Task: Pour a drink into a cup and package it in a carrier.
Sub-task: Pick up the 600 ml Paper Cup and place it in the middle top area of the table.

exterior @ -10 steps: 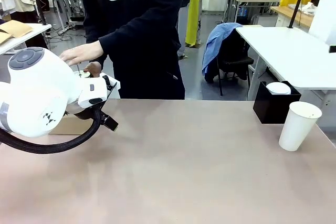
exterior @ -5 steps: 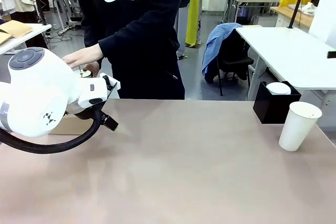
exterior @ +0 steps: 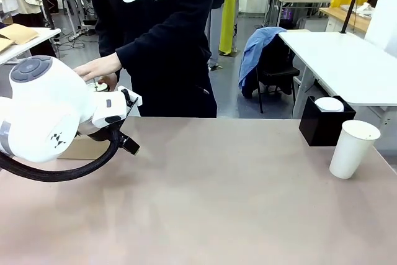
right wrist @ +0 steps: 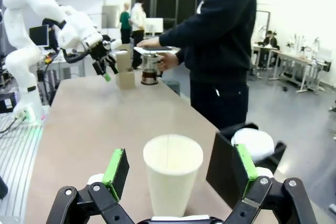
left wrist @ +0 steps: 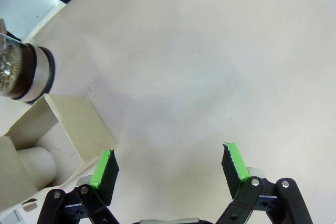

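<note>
The white paper cup (right wrist: 172, 177) stands ahead of the right fingers (right wrist: 119, 167), spread wide. It's light, probably crushable, so take it mid-wall gently. The left fingers (left wrist: 105, 174) are wide too.

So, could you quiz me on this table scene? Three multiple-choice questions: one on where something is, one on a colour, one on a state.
1. Where does the cup stand?
A. in the cardboard carrier
B. at the robot's right end of the table, by the black box
C. in the person's hand

2. What colour are the pads on the left arm's fingers?
A. red
B. green
C. blue

3. How do those fingers stand?
A. shut on the jug
B. shut on the cup
C. open, nothing between them

Answers:
1 B: the front view shows it upright beside the box, far right.
2 B: both pads are bright green in the left wrist view.
3 C: they are spread wide over bare tabletop.
</note>
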